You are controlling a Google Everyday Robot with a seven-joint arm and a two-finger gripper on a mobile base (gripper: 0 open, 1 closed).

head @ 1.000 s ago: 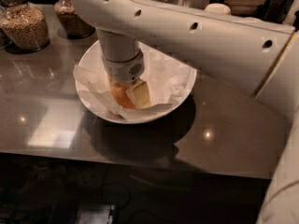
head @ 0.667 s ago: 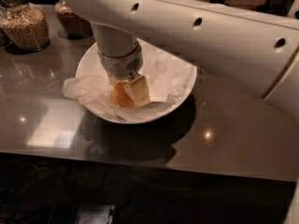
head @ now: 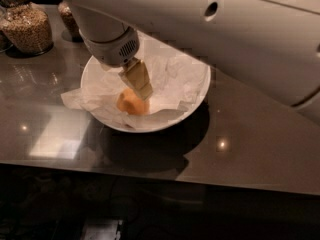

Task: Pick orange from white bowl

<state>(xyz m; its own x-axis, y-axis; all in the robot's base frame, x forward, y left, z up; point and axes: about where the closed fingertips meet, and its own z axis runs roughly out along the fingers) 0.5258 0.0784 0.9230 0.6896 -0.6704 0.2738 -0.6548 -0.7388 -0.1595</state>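
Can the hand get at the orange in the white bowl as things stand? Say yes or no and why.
Probably yes. The hand hangs inside the white bowl, right at the orange. Crumpled paper lies around the fruit, but nothing stands between them.

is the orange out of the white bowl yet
No, the orange sits inside the white bowl, with the tool right above it.

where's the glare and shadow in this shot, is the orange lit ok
Camera view: glare patches on the counter left of the white bowl, a small spot to its right; the bowl's dark shadow falls toward the front; the orange is dim but readable beneath the gripper, low inside the bowl.
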